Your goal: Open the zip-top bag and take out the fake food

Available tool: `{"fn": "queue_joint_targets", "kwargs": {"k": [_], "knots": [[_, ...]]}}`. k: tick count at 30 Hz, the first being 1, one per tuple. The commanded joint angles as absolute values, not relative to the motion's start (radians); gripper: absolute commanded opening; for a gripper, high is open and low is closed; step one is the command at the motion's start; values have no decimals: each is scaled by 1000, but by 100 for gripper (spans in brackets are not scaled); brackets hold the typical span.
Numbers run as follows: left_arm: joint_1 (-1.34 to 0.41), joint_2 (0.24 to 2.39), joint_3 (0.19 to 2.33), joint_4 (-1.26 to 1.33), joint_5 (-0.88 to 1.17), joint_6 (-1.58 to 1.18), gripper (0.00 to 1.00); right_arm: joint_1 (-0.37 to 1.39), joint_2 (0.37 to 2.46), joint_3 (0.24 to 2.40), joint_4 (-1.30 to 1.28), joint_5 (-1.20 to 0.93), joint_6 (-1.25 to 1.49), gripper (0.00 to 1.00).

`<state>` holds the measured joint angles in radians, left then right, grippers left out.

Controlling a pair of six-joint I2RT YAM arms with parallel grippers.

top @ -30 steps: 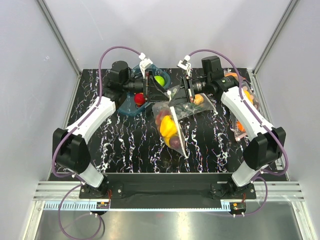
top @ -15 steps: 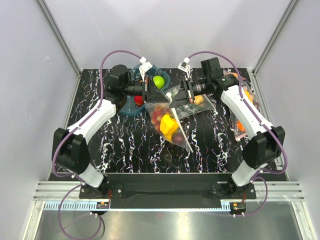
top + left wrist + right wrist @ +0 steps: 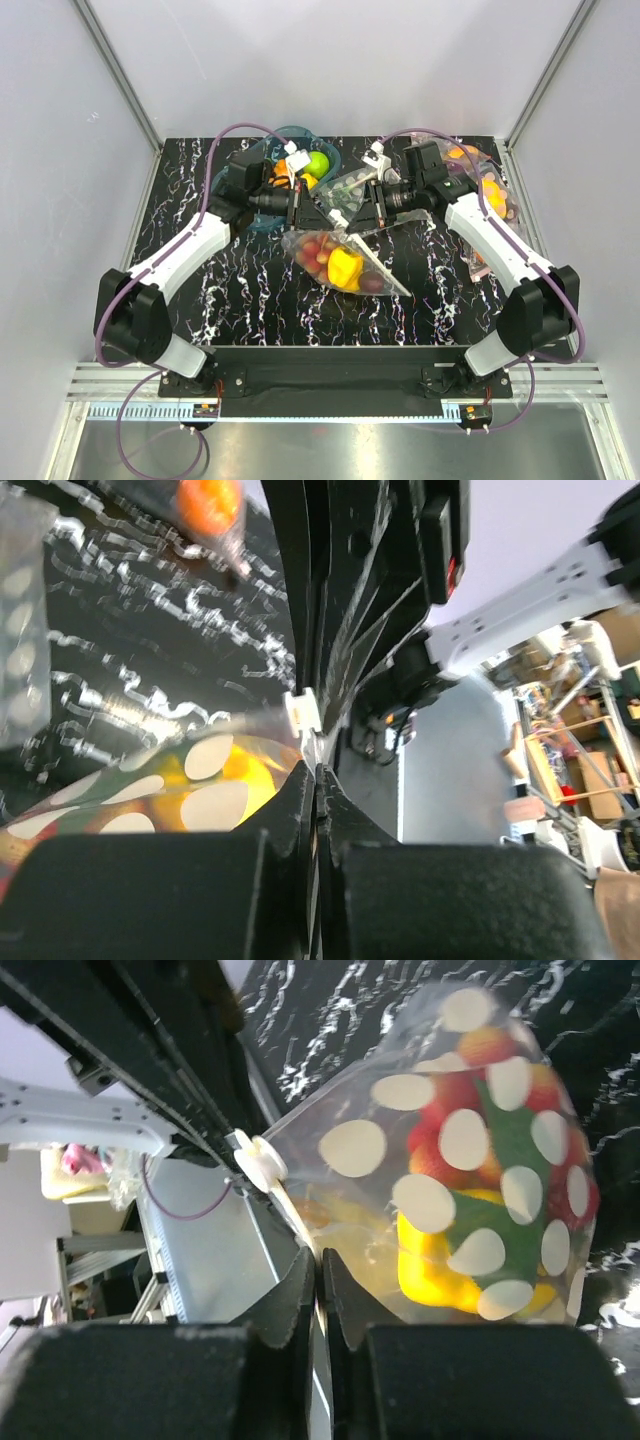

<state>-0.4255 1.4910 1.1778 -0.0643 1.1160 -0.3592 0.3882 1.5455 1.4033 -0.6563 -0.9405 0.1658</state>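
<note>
Black tabletop with white squiggles sits inside a box of plain white walls. Two arms reach in from the near edge and meet over the middle of it.

Right in front of them, in the middle of the table, is the zip-top bag. It is see-through with big white dots. Its top edge points up toward the arms and one corner stretches out to the near right. You cannot tell if its bottom rests on the table.

The left gripper has its fingers pressed together, with the thin top edge of the bag squeezed between them. The right gripper also pinches the bag's edge, with its fingers almost touching. A small white zip tab sits on that edge between the two grippers.

Some of the fake food is inside the bag. A yellow pepper lies in the middle, red berries with green leaves lie beside it, and a dark plum is by the near right corner.

Behind the left arm a green apple sits in a blue-green bowl. A second dotted bag with orange pieces lies by the right arm, well apart
</note>
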Motion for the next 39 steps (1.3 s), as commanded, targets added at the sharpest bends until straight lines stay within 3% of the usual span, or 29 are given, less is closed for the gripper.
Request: {"fn": "queue_joint_targets", "kwargs": {"k": [1, 4, 5, 12, 18, 27, 39], "knots": [[-419, 1428, 1195, -192, 1075, -242, 0, 373, 1505, 1387, -566, -819, 193, 14], [-419, 1427, 1192, -183, 1080, -255, 0, 373, 1502, 1391, -552, -793, 202, 31], [-419, 1425, 1192, -169, 1081, -259, 0, 373, 1500, 1408, -557, -784, 196, 41], [-420, 1445, 1216, -138, 1132, -287, 0, 373, 1489, 1515, -641, -726, 147, 71], [-420, 1448, 1215, -153, 1140, -268, 0, 373, 1488, 1557, -623, -698, 123, 74], [-420, 1480, 1223, -153, 1146, -262, 0, 376, 1532, 1542, -557, -871, 170, 74], [-419, 1520, 1256, -117, 1180, -311, 0, 391, 1621, 1598, -606, -989, 117, 68]]}}
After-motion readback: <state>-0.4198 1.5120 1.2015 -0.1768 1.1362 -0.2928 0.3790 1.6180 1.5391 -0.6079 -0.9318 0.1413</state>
